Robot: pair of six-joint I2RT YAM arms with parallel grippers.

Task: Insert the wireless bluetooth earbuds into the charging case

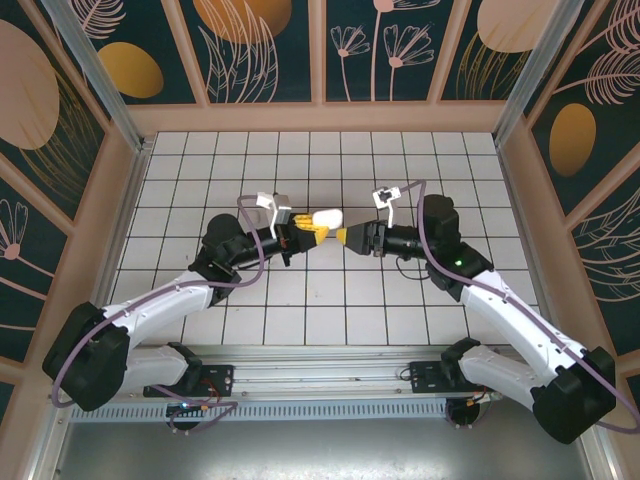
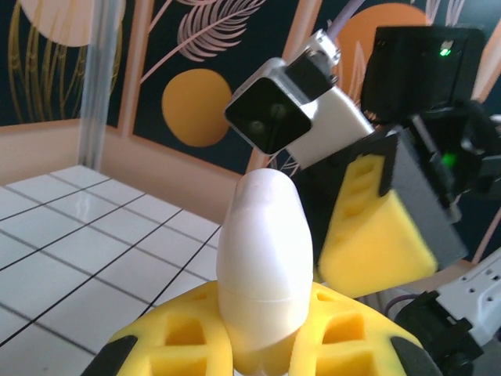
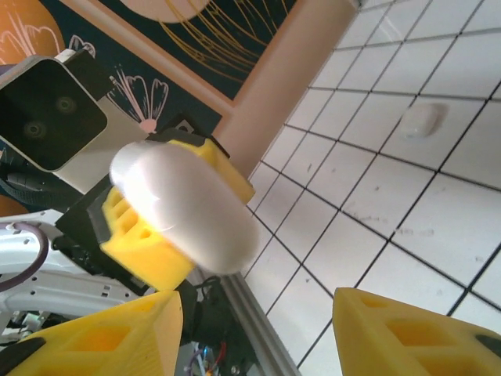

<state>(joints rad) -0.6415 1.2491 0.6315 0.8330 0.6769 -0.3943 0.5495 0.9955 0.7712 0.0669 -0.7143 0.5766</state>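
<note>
**Charging case held aloft by left arm**

The closed white charging case point(image 1: 327, 217) is clamped in the left gripper point(image 1: 310, 230), raised above the middle of the tiled table point(image 1: 200, 170). The right gripper point(image 3: 258, 321) faces it just beside, jaws apart, empty.

The white egg-shaped charging case point(image 2: 262, 258), lid closed, is pinched aloft in the left hand point(image 1: 310, 230).

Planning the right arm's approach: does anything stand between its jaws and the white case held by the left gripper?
Nothing visible: the right gripper, jaws open, faces the white rounded plastic case directly.
</note>
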